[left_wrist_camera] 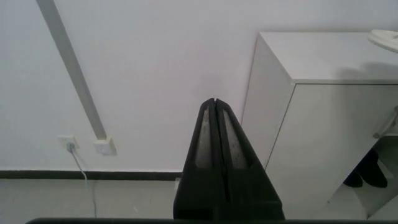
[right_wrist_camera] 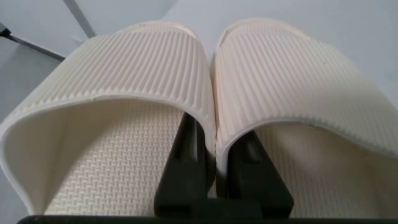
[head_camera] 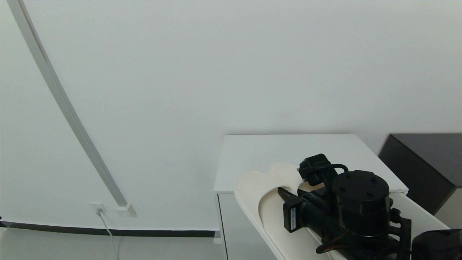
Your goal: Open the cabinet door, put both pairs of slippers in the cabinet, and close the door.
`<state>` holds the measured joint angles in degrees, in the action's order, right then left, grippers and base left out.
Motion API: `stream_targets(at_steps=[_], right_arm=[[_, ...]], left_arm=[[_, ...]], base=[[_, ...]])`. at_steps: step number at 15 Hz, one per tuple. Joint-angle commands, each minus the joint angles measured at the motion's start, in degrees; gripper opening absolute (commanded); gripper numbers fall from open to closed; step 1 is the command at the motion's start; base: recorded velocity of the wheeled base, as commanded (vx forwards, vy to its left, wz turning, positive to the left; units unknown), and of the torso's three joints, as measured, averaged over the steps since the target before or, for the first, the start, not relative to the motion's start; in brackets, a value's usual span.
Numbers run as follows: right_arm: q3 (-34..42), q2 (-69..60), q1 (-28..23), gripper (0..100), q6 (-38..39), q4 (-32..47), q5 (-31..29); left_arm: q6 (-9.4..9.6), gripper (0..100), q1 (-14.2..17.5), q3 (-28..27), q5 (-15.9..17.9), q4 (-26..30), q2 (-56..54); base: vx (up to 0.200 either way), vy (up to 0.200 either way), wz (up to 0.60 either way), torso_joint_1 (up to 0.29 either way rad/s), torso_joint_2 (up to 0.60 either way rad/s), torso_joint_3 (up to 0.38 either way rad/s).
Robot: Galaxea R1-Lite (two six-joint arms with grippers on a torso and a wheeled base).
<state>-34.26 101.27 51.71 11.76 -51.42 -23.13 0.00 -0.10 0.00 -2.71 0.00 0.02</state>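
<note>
— Over the front edge of the cabinet (head_camera: 288, 151), what is the right gripper (right_wrist_camera: 214, 152) doing?
— It is gripping the pair of slippers (head_camera: 265, 211). Its jaws are standing almost shut, with one finger reaching inside each slipper. Together they are pinching the two inner side walls, where the slippers are touching each other.
— And the left gripper (left_wrist_camera: 214, 124)?
— It is hanging off to the cabinet's left and facing the wall (left_wrist_camera: 155, 56). Its fingers are pressing flat together and holding nothing.
— What room is showing around the load?
— The white top is running on beyond the toes as far as the wall. A dark unit (head_camera: 426, 162) is standing just beside the cabinet on the right. To the left, the floor (head_camera: 54, 245) is stretching along the wall. In the left wrist view the cabinet's inside is showing low down, with dark shapes in it too small to tell.
— Which way are the slippers pointing?
— They are lying side by side, with the toes pointing away from the robot toward the wall and slanting a little to its left. The long axis is running from the gripper out over the front edge. Whether the toes are touching the top, the robot's views are not telling
</note>
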Motion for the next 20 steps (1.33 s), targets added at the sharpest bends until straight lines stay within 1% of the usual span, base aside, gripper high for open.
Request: stream_targets(at_steps=[1,2,6,16,20], right_arm=[[0.07,0.51,0.06,0,0.01,-0.08,-0.08],[0.07,0.51,0.23,0,0.01,-0.08,-0.17],[0.24,0.60,1.37,0,0.01,-0.08,-0.25],[0.59,0.77,1.55,0,0.01,0.00,-0.25],[0.59,1.39,1.55,0,0.01,-0.08,-0.25]], left_arm=[[0.00,0,0.01,0.00,-0.02,0.00,-0.02],[0.09,0,0.01,0.00,-0.02,0.00,-0.02],[0.09,0,0.01,0.00,-0.02,0.00,-0.02],[0.09,0,0.01,0.00,-0.11,0.00,-0.02],[0.09,0,0.01,0.00,-0.11,0.00,-0.02]], base=[[-0.200,0.000,0.00,0.002,0.01,0.002],[-0.200,0.000,0.00,0.007,0.00,0.002],[0.000,0.000,0.00,0.000,0.00,0.000],[0.000,0.000,0.00,0.000,0.00,0.000],[0.000,-0.200,0.00,-0.001,0.00,0.000]])
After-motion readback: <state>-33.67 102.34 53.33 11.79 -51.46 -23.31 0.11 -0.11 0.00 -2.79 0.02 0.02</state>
